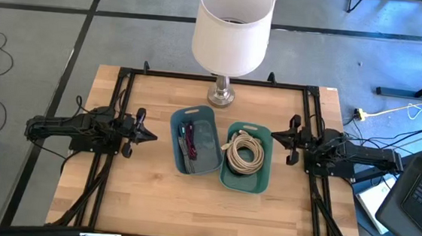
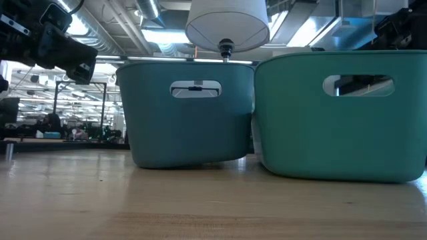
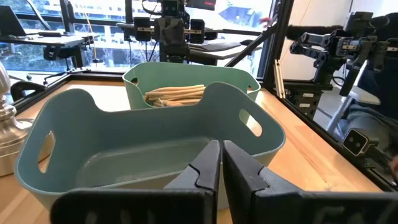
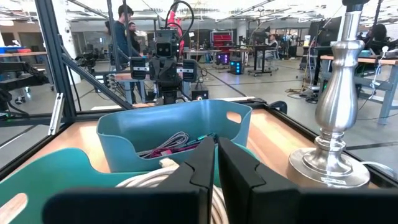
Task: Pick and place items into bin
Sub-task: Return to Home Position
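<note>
Two bins stand side by side mid-table. The blue bin holds a dark red-purple cable bundle and a grey cable bundle, which the right wrist view also shows. Coiled white cables lie in the teal bin on its right. My left gripper hovers level just left of the blue bin, shut and holding nothing. To the right of the teal bin my right gripper also hovers level, shut and holding nothing.
A lamp with a white shade stands on its metal base at the table's far middle, just behind the bins. Black frame rails run along the table's sides. Bare wood lies toward the near edge. People stand beyond the table.
</note>
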Tool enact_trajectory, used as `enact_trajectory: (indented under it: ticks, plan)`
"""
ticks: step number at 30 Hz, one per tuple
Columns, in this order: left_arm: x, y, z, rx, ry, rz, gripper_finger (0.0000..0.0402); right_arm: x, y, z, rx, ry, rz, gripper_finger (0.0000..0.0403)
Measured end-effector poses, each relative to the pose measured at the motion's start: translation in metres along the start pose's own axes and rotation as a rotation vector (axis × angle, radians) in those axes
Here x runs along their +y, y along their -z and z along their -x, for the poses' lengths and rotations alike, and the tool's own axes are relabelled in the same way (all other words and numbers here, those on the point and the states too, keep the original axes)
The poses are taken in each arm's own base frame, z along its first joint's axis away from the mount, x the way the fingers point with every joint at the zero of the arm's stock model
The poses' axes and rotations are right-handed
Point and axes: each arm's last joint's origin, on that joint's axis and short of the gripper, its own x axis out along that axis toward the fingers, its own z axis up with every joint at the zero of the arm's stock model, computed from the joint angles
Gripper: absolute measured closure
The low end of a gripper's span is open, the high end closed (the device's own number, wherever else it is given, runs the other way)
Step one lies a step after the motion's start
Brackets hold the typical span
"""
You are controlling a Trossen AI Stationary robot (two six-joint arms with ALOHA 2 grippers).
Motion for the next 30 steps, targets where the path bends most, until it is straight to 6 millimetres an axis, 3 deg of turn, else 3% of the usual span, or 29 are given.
enact_trajectory:
  ticks: [30]
  plan:
    - [0.0,0.0,0.0,0.0,0.0,0.0,0.0395,0.0,0.0,0.0,0.0,0.0,0.0,0.0377]
